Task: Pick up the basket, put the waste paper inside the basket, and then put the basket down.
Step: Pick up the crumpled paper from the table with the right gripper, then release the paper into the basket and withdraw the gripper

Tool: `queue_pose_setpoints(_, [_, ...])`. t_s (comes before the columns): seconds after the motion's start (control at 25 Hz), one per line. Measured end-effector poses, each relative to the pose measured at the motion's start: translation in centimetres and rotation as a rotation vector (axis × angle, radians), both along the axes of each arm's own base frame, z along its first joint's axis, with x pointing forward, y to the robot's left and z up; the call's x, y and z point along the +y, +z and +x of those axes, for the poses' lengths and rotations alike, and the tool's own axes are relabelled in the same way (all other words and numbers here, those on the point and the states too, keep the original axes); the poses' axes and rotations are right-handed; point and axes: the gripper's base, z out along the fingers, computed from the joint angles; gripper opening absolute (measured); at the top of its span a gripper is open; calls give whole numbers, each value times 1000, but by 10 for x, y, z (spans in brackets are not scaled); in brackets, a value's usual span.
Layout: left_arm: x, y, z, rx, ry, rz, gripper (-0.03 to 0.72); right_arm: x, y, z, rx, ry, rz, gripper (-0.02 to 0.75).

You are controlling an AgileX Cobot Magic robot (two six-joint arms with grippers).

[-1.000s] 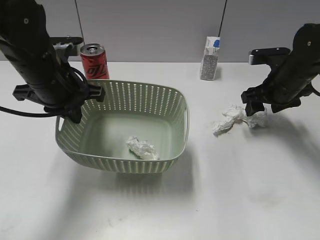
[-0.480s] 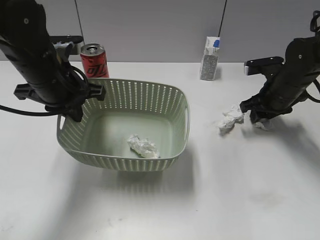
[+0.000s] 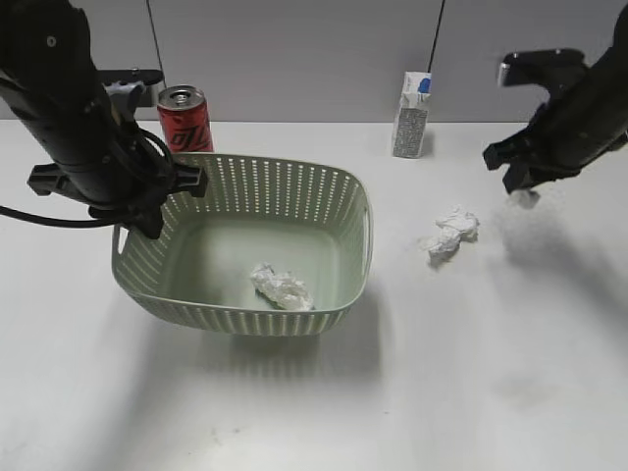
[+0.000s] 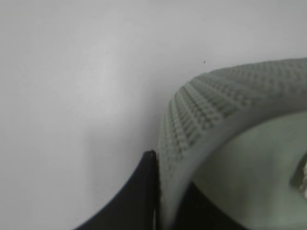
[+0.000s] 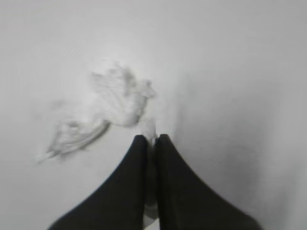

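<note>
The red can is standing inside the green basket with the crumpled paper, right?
Not quite. The red can stands on the table behind the basket, outside its far rim, as the exterior view shows. Only one crumpled paper wad lies inside the basket.

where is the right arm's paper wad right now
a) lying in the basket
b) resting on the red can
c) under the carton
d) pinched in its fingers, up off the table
d: the right gripper has a small waste paper wad pinched between closed fingers, hanging clear of the table.
</note>
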Motion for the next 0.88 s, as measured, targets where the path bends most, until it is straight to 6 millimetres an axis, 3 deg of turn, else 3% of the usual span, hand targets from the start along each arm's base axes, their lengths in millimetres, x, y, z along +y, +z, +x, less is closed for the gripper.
queue_pose_setpoints(0.12, [0, 0, 0, 0, 0, 0, 0, 18, 42, -13, -90, 178, 67, 14])
queue_pose_setpoints(0.32, [0, 0, 0, 0, 0, 0, 0, 89, 93, -50, -240, 567, 227, 14])
queue_pose_setpoints(0.48, [0, 0, 0, 2, 2, -3, 0, 148, 100, -75, -340, 708, 264, 14])
queue_pose_setpoints(0.64, [-1, 0, 0, 5, 6, -9, 0, 195, 85, -94, -407, 838, 199, 42])
queue_pose_setpoints(0.72, [-1, 0, 0, 5, 6, -10, 0, 210, 71, -100, -396, 896, 169, 144])
queue_pose_setpoints(0.84, [-1, 0, 0, 6, 6, -10, 0, 216, 54, -100, -363, 911, 148, 481])
queue_pose_setpoints(0.88, [-1, 0, 0, 7, 6, -10, 0, 217, 53, -99, -370, 912, 141, 554])
